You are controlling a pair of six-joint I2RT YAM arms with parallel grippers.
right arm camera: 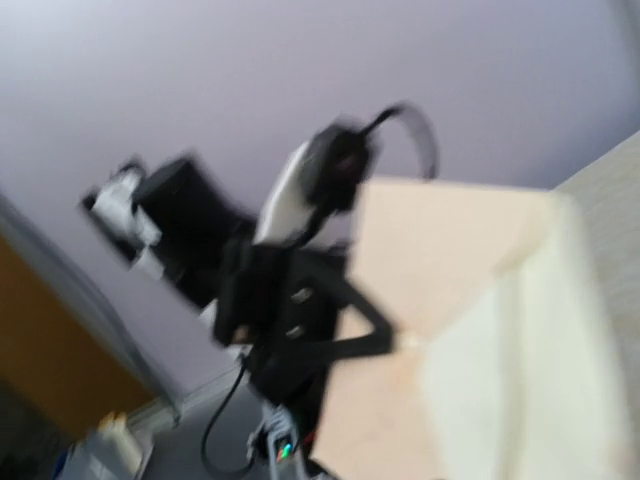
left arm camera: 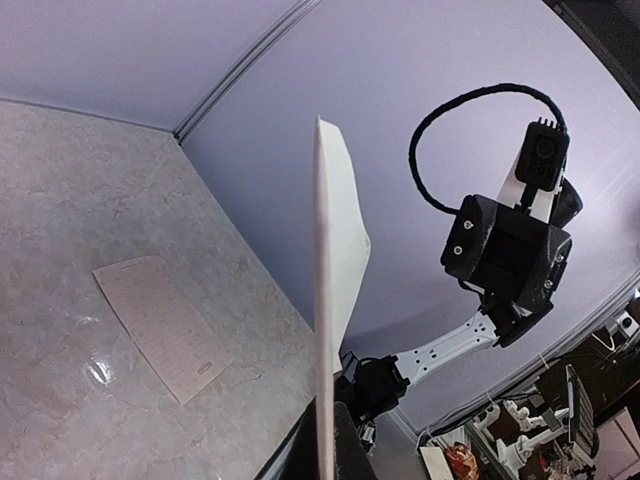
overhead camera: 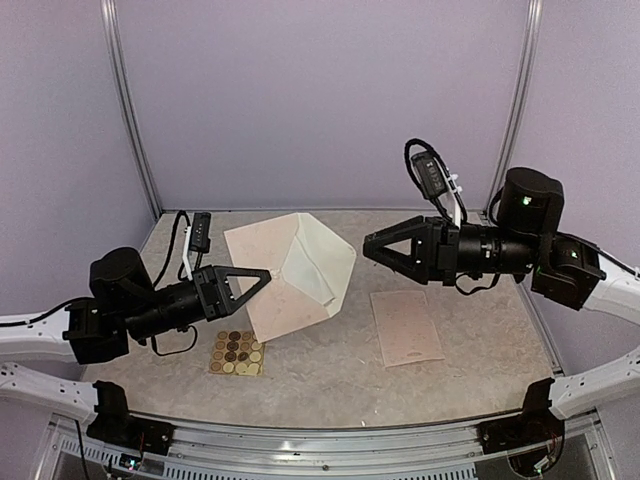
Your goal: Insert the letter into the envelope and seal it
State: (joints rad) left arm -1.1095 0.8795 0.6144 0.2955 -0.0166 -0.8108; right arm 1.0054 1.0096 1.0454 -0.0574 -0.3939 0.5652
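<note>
Left pincer [overhead camera: 262,275], in the view from above, is clamped shut on the lower left edge of the envelope [overhead camera: 290,270]. It holds the envelope up off the table [overhead camera: 330,385] at centre frame, flap spread toward the right pincer [overhead camera: 368,248]. That one's tips sit just beside the flap's point, and we cannot tell whether its jaws are parted. We judge the one-edge hold to be the risk: the paper could sag, swing or slip out, or crease if the right pincer pushes in. The letter [overhead camera: 405,325] lies flat at lower right, well apart, and a sticker sheet [overhead camera: 237,353] lies at lower left, on a mottled stone-look top between lilac walls [overhead camera: 320,100] and metal posts [overhead camera: 130,110]. From the left wrist we see the envelope [left arm camera: 335,250] edge-on, rising from bottom centre, and the letter [left arm camera: 160,325] flat at left. The glossy surface there may make thin paper hard to lift. From the right wrist all is blurred, and we make out the left pincer at centre and the envelope [right arm camera: 450,330] at right.
</note>
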